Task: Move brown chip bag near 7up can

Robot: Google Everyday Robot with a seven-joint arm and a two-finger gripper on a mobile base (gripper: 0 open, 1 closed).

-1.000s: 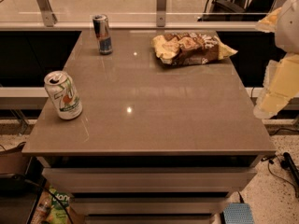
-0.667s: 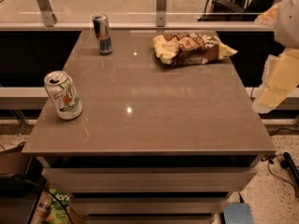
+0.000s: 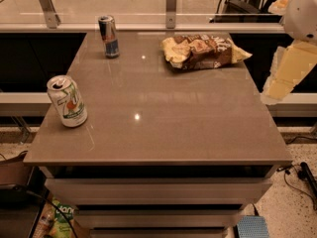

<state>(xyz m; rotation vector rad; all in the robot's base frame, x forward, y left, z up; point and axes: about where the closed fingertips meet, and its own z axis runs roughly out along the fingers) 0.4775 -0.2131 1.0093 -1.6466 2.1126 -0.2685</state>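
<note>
The brown chip bag lies flat at the far right of the table, dark brown in the middle with pale yellow ends. The 7up can, white with green and orange marks, stands upright near the table's front left edge. The two are far apart, across the table's diagonal. My gripper hangs off the table's right edge, pale and partly cut off by the picture's border. It is to the right of the bag and a little nearer the front, not touching it and holding nothing that shows.
A slim blue-and-silver can stands upright at the far left of the grey table. A glass rail with metal posts runs behind the table. Drawers sit below the top, and cables lie on the floor at the right.
My arm at the right edge has risen slightly. The bag and both cans have not moved.
</note>
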